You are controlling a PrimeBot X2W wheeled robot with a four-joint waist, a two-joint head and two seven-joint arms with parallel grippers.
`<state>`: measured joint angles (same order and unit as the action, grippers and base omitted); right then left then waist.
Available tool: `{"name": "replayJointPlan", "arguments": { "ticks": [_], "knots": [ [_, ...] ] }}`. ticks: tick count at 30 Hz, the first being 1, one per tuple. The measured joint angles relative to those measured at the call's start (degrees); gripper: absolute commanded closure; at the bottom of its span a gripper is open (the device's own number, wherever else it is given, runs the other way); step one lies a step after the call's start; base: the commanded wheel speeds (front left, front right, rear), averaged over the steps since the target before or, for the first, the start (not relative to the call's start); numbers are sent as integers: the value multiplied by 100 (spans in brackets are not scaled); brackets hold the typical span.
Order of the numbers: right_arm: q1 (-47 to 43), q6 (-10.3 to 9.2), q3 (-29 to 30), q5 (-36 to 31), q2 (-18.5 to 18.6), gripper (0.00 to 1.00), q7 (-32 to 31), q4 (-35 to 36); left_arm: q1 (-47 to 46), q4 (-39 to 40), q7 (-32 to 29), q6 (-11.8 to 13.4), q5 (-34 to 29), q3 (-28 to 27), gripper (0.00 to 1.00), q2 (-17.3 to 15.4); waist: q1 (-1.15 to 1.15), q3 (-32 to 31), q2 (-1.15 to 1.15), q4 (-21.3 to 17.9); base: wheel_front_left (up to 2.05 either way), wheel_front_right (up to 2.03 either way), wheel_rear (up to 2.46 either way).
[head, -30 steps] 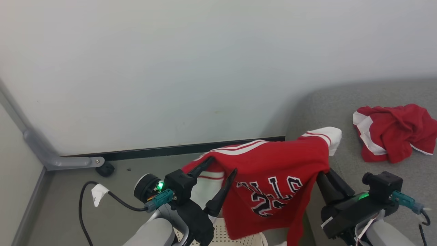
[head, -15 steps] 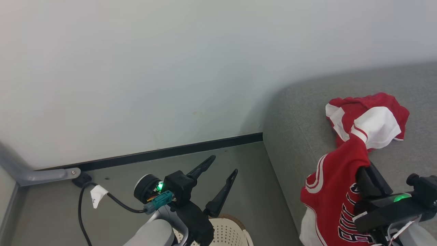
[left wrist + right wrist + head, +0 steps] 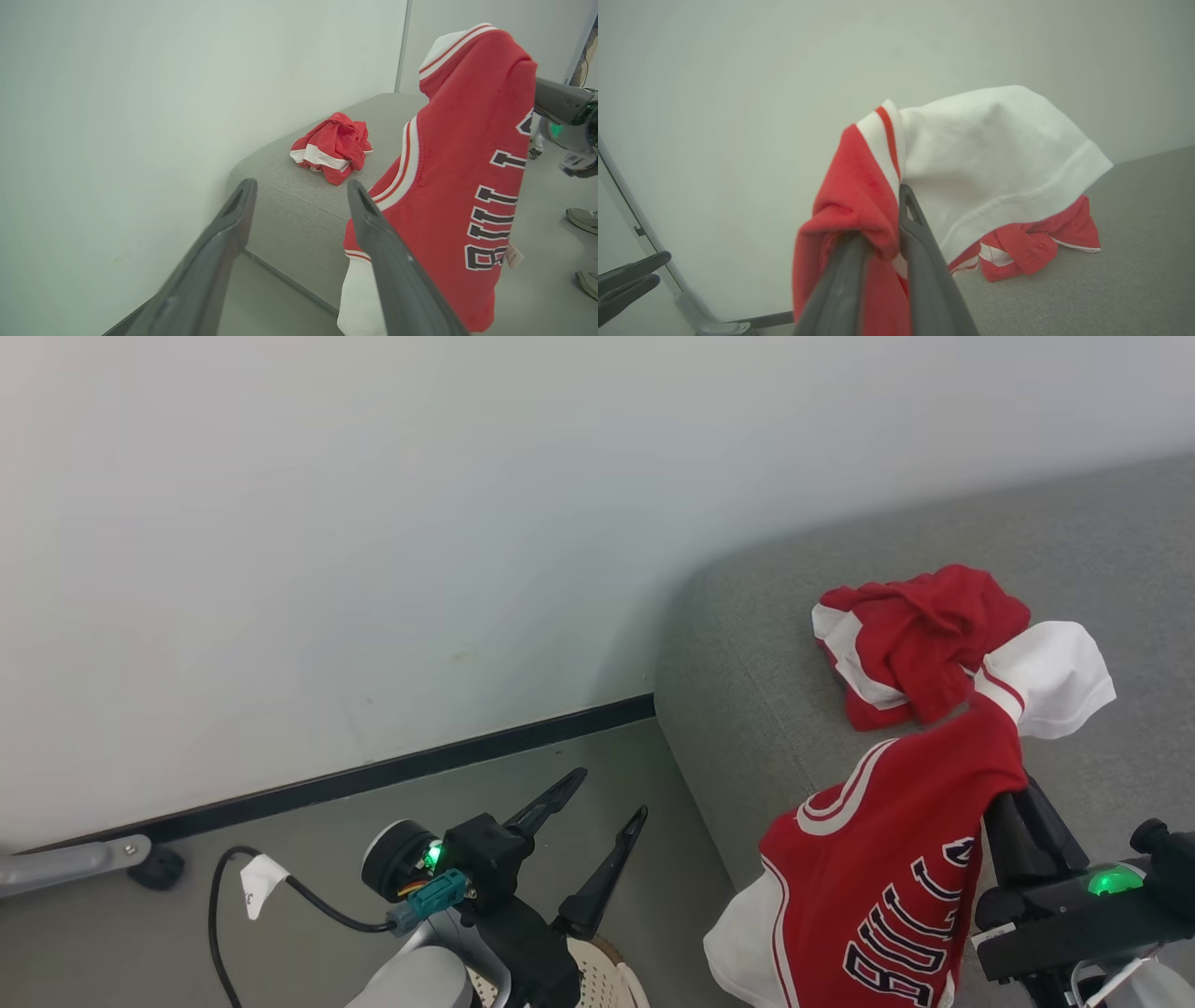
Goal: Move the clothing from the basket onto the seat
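Swung across to the grey seat (image 3: 766, 644) with red lettered jersey (image 3: 896, 859) clamped in right gripper (image 3: 1018, 807), left gripper (image 3: 610, 792) splayed wide, empty.

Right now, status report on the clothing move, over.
Left gripper open, empty. Right gripper shut on jersey, hanging at seat edge. Crumpled red garment on seat, beyond it.

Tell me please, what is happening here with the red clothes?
The right gripper is shut on a red lettered jersey, holding it up at the edge of the grey seat, not yet laid down. Another red garment lies crumpled on the seat. The left gripper is open and empty, near the basket.
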<state>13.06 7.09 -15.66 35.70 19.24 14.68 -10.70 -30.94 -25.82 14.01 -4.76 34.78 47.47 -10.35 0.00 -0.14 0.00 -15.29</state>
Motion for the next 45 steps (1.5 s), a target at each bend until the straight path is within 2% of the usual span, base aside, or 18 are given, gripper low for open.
{"name": "replayJointPlan", "arguments": {
  "ticks": [15, 25, 36, 45],
  "knots": [
    [-230, 0, 316, -232, 2, 100, 0, 500, 54, 16, 23, 22, -9, -5, 0, 93, 0, 14, 0, -571, 0, 0, 0],
    [-390, 0, 526, -341, 145, 100, 0, 760, 92, -23, 23, 21, -14, 56, 0, 187, 0, 46, 0, -656, 0, 0, 0],
    [1064, 0, 285, -86, 959, 100, 2, 1038, 115, -37, 26, 15, -30, 123, 0, 224, 0, 141, 0, -600, 0, 0, 0],
    [2315, 1, 130, 394, 1607, 100, 3, 300, 87, 36, 20, 14, -115, 167, 0, 209, 0, 416, 0, -470, 0, 0, 0]
  ]
}}
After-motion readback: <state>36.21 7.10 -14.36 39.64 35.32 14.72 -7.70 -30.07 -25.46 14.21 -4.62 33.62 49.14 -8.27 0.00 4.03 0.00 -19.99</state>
